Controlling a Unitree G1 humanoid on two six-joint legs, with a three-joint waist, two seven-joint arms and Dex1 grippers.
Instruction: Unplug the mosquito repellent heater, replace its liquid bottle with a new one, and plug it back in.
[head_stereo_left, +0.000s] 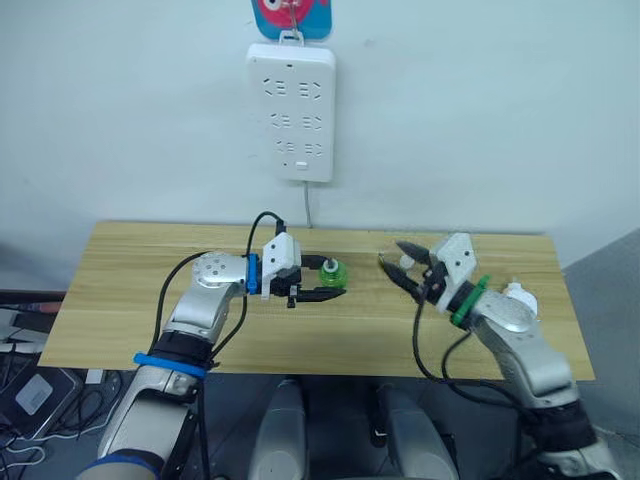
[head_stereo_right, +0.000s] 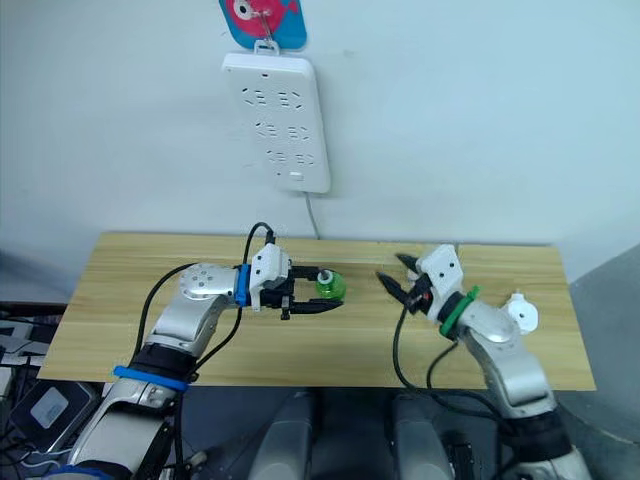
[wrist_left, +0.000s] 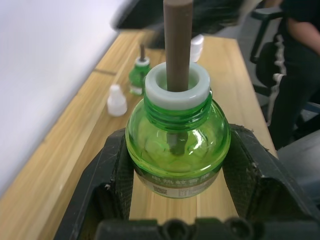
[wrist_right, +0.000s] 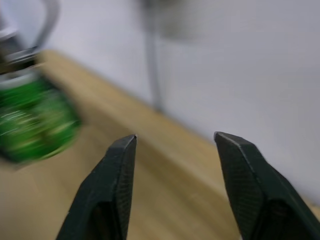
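The left end effector (head_stereo_left: 325, 285) is clamped on a little green liquid bottle (head_stereo_left: 333, 274), both black fingers pressed against its sides. The left wrist view shows it best: the bottle (wrist_left: 177, 142) sits upright between the pads, with a white collar on top and a brown wick rod (wrist_left: 177, 45) sticking straight up out of it. It's held over the middle of the wooden tabletop (head_stereo_left: 130, 290), a bit toward the back edge.

The right end effector (head_stereo_left: 403, 266) is partly open with nothing in it. It hangs over the tabletop a little way off from the bottle, fingers pointed roughly toward it. In the right wrist view the two fingertips (wrist_right: 120, 165) are well apart, with the green bottle (wrist_right: 35, 120) showing as a blur off to one side.

Farther along the tabletop, in the left wrist view, there's a second green bottle (wrist_left: 139, 75) standing up with its own wick, a small white cap (wrist_left: 116, 100) just beside it, and another white thing (wrist_left: 197, 47) near the far edge. Can't tell if that last one is the mosquito repellent heater, it's too blurry. There's also a white lump (head_stereo_left: 518, 296) by the robot's right arm near the tabletop's right end, and I can't make that out either.

The white power strip (head_stereo_left: 290, 112) hangs on the wall above the tabletop, with nothing plugged into it. A person in dark clothes (wrist_left: 300, 65) is sitting off past the tabletop.
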